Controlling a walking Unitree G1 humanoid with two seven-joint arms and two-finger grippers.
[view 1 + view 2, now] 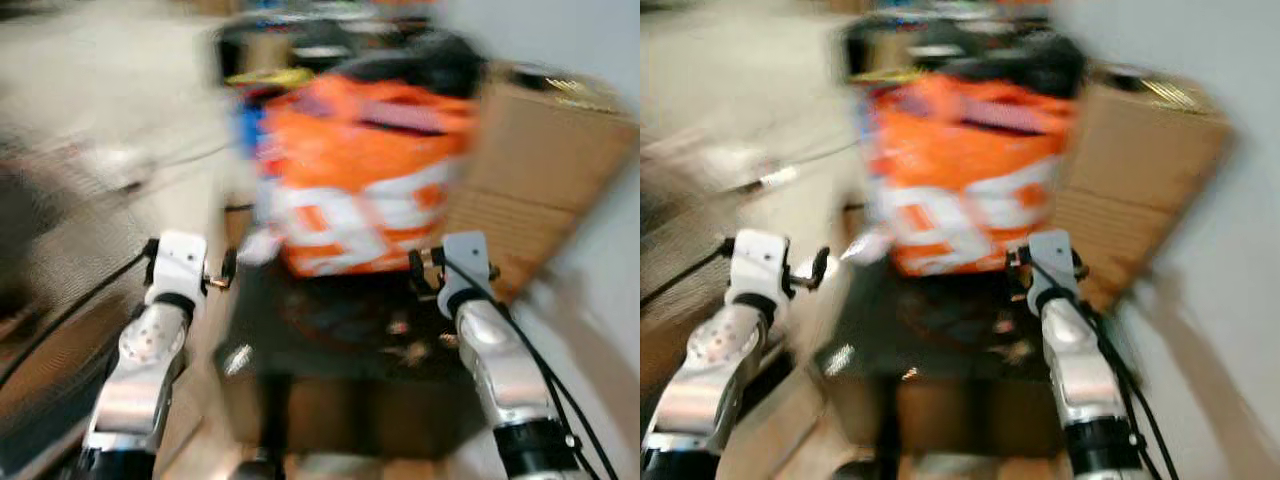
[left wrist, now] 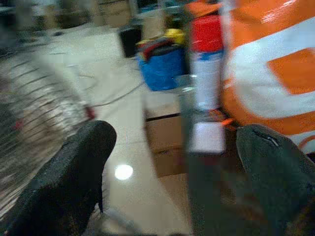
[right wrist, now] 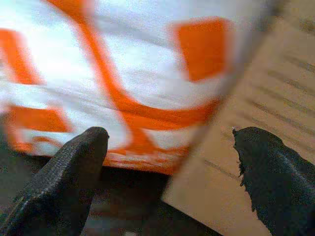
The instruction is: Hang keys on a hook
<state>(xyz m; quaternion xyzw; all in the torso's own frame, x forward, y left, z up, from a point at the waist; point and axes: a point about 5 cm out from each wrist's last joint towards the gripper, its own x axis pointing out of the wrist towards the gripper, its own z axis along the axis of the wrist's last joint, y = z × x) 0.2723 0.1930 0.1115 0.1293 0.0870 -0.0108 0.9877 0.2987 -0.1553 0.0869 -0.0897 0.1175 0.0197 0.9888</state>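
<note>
The whole scene is blurred by motion. Both silver arms reach forward over a dark tabletop (image 1: 330, 330). My left gripper (image 2: 174, 145) is open, its fingers (image 2: 74, 172) wide apart with nothing between them, near the table's left edge. My right gripper (image 3: 170, 140) is also open and empty, and faces a big orange and white bag (image 1: 365, 180) that stands on the table. A few small pale things (image 1: 405, 342) lie on the dark top by the right wrist; they are too blurred to tell as keys.
A cardboard box stands at the right against a pale wall. A red and white can (image 2: 206, 64) and a blue container (image 2: 162, 66) stand beside the bag. A fan with a wire grille (image 2: 39, 118) stands at left, and cables lie on the glossy floor (image 1: 110, 90).
</note>
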